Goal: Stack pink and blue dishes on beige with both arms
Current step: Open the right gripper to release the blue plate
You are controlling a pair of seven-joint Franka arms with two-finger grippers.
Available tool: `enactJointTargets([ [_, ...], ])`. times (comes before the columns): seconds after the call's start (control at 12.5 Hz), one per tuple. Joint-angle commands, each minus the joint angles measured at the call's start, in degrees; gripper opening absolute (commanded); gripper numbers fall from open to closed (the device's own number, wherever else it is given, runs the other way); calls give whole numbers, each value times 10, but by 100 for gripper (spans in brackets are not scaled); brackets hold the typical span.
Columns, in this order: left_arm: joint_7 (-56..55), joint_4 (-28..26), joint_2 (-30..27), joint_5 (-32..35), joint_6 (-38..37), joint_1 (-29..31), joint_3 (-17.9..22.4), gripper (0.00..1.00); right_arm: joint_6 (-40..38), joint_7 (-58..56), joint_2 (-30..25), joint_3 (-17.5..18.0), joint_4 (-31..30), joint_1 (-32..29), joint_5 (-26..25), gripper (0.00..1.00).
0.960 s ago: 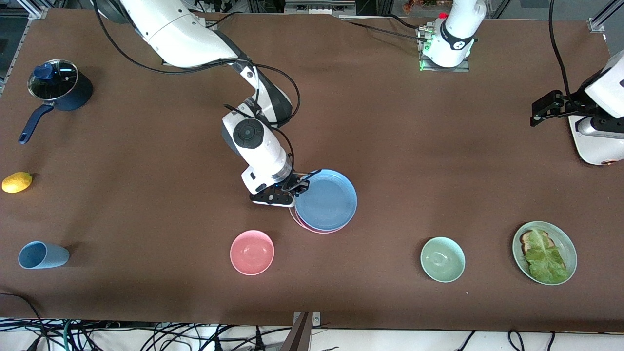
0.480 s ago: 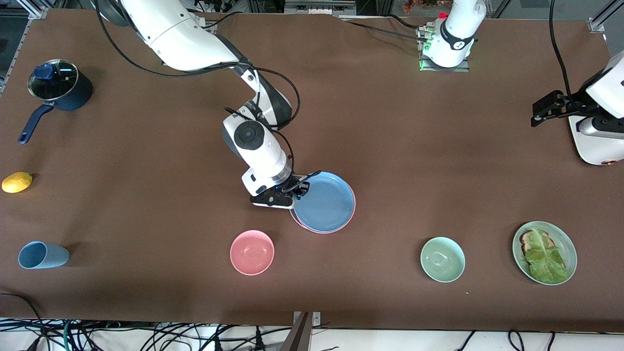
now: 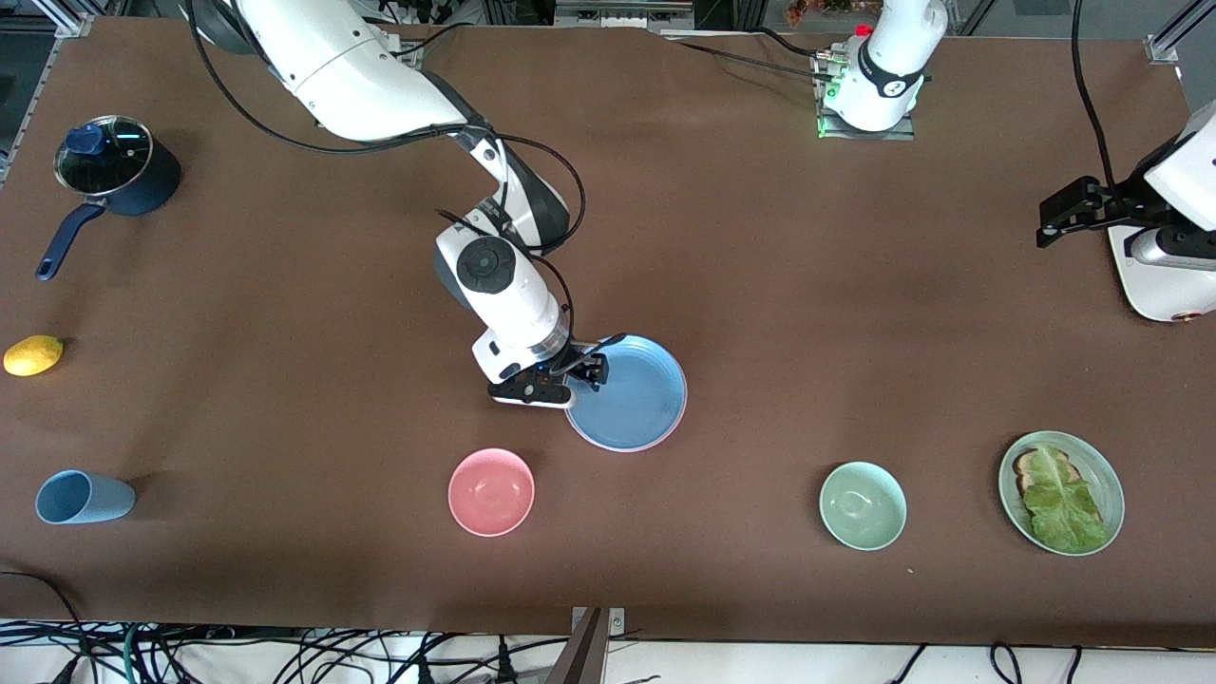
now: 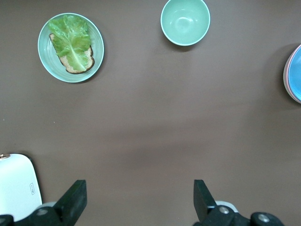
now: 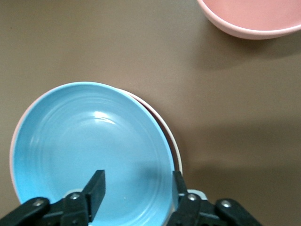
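Note:
The blue plate point(image 3: 632, 394) point(image 5: 89, 141) lies flat on the pink plate point(image 3: 665, 439) point(image 5: 171, 136), of which only a thin rim shows around it. No beige plate shows; whatever lies under the stack is hidden. My right gripper point(image 3: 581, 373) point(image 5: 138, 181) is open at the stack's edge toward the right arm's end. One finger is over the blue plate's inside and the other is outside the rim, gripping nothing. My left gripper point(image 3: 1047, 223) point(image 4: 138, 188) waits open above bare table at the left arm's end.
A pink bowl point(image 3: 491, 491) point(image 5: 254, 16) sits nearer the front camera than the stack. A green bowl point(image 3: 863, 505) point(image 4: 185, 21) and a green plate with lettuce point(image 3: 1061, 492) point(image 4: 70, 47) lie toward the left arm's end. Blue cup point(image 3: 84, 497), lemon point(image 3: 33, 354) and lidded pot point(image 3: 119, 176) stand at the right arm's end.
The blue plate has settled from a raised tilt to lie flat on the pink plate. My right gripper's fingers have spread and let go of its rim. The left arm has barely moved.

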Motion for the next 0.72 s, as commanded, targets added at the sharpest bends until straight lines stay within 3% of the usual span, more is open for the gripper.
enactJointTargets([
  [0.0, 4, -9, -9, 6, 5, 0, -2, 100, -1, 10, 9, -3, 23, 5, -11, 64],
  [0.24, 5, -10, -8, 5, 5, -1, -4, 100, -12, 6, -1, -13, 22, -1, -14, 80],
  [0.48, 4, -9, -4, 6, 5, -2, -5, 100, -76, 0, -33, -38, 23, -1, -19, 100],
  [0.64, 4, -9, -3, 5, 5, -1, -5, 100, -122, -20, -57, -62, 23, -1, -18, 100],
])
